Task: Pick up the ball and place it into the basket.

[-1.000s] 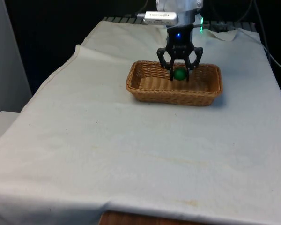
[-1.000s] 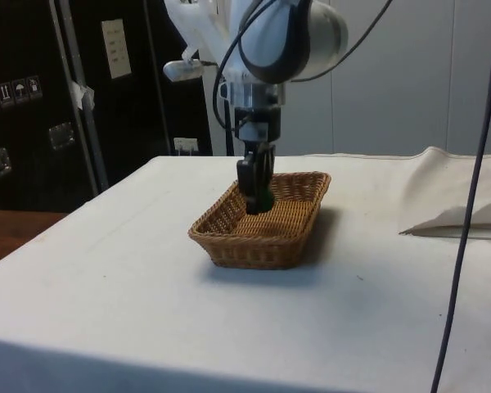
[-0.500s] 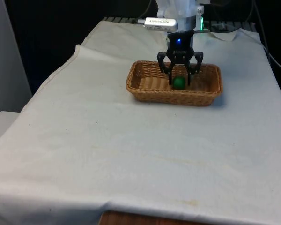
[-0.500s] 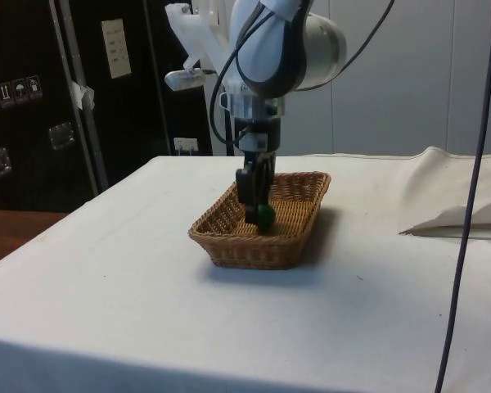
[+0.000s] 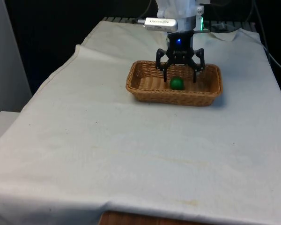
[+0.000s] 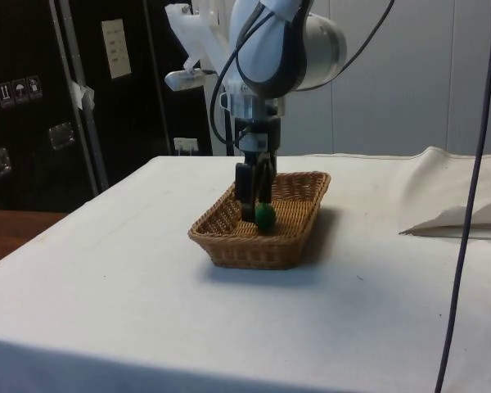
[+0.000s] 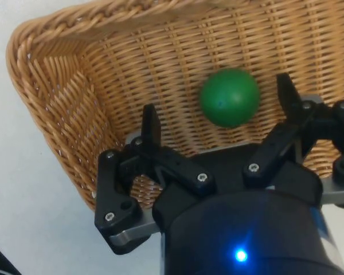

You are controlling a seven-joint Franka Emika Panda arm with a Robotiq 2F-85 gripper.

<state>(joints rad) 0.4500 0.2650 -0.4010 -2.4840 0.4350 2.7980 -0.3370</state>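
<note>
The shallow rectangular woven wicker basket (image 5: 140, 80) sits on the white cloth; inside it, on the woven floor, rests the small smooth green ball (image 5: 177, 83), free of any grip; above it hangs the black two-finger gripper (image 5: 180, 77), fingers spread wide; the ball looks light, firm, apt to roll; any grasp belongs across its middle.

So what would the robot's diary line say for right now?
stage: release | ball: green, lying in basket, free of fingers | gripper: open, above ball | task: ball placed
</note>
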